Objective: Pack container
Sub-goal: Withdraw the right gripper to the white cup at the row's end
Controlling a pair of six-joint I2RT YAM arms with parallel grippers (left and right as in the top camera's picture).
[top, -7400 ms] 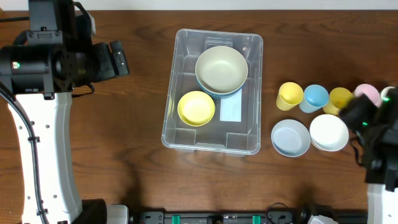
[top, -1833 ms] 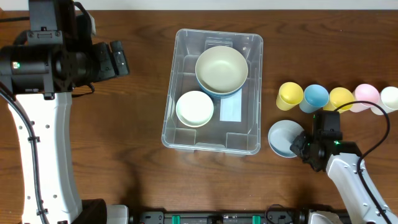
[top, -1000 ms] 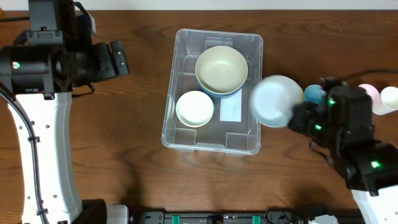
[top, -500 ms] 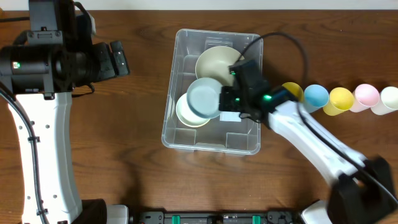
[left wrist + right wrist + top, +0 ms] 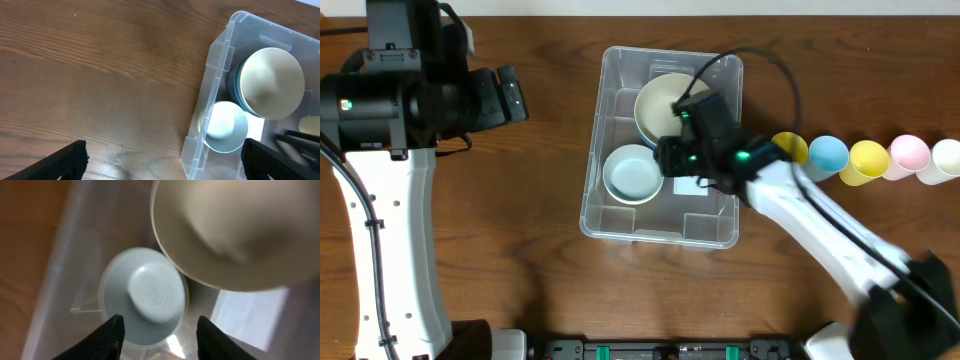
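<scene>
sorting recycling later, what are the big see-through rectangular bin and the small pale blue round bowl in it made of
Big see-through rectangular bin: likely clear glossy plastic; wood grain shows through its walls, and the rim looks moulded. Small pale blue round bowl: probably smooth opaque plastic with a soft sheen; melamine or ceramic cannot be excluded.

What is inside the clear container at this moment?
A cream bowl nested in a blue bowl, and beside them a small light blue bowl. What lies under the light blue bowl is covered, and the right gripper hides part of the container base.
</scene>
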